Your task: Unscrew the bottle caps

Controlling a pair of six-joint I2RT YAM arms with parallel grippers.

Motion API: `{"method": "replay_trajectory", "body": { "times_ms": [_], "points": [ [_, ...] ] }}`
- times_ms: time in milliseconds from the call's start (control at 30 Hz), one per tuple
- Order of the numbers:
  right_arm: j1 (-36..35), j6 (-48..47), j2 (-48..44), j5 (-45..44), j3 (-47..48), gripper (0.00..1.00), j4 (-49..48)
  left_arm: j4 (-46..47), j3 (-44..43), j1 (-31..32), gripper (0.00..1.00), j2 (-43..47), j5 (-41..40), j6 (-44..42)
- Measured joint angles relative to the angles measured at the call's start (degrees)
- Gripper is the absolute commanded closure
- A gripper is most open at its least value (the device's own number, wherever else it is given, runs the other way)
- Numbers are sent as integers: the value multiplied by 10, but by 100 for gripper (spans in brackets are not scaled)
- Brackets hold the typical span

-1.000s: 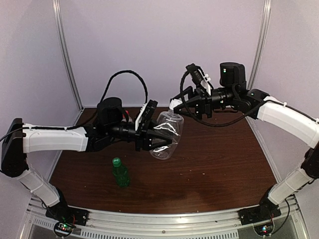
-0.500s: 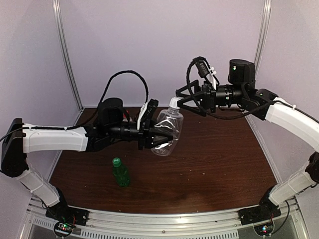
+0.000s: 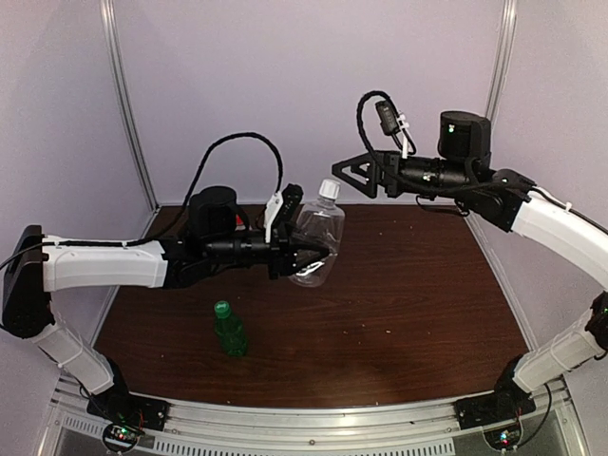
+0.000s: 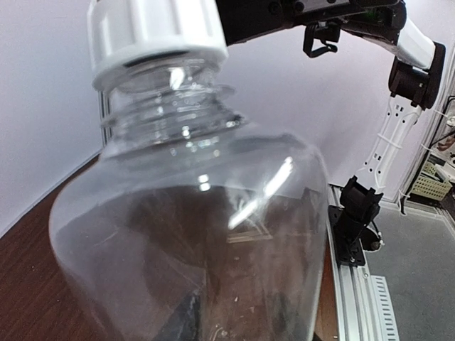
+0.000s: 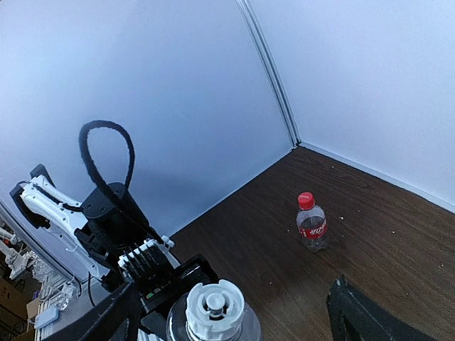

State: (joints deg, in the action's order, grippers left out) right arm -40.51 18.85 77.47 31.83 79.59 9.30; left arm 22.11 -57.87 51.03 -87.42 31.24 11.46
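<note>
**A:** Where is the wide clear rounded plastic bottle?

**B:** We hold it in the air above the dark brown wooden table, slightly tilted. The left gripper is clamped around its lower body. Its round white ribbed plastic cap sits on the neck.

**A:** And the right gripper?

**B:** Its jaws are spread wide and hold nothing. It is just beside the cap, not touching it. From the right wrist we see the cap between the 2 fingers.

**A:** How do we expect the bottle to handle?

**B:** It looks empty, so we judge it light. The walls look thin and glossy, so the body may dent or spin in our grip under a hard twist. The cap is stiff and ribbed, so we pinch there, squarely across its sides. Threads show beneath it, but we cannot tell whether it is loosened.

**A:** And the other 2?

**B:** The small green plastic bottle with its green cap stands on the table at front left. The small clear bottle with a red label and red cap stands well apart, near the back wall.
</note>
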Motion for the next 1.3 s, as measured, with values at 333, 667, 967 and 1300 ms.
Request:
{"method": "replay_trajectory", "body": {
  "times_ms": [333,667,967,1300],
  "points": [
    [-31,39,38,-78,17,21,8,-4,-5,0,65,0,-41,0],
    [-43,48,55,-80,19,57,11,-13,-8,0,65,0,-57,0],
    [-46,50,56,-66,19,77,4,-17,-8,0,65,0,-64,-1],
    [-45,3,57,-55,19,84,2,-17,-8,0,65,0,-64,-7]
  ]
}}
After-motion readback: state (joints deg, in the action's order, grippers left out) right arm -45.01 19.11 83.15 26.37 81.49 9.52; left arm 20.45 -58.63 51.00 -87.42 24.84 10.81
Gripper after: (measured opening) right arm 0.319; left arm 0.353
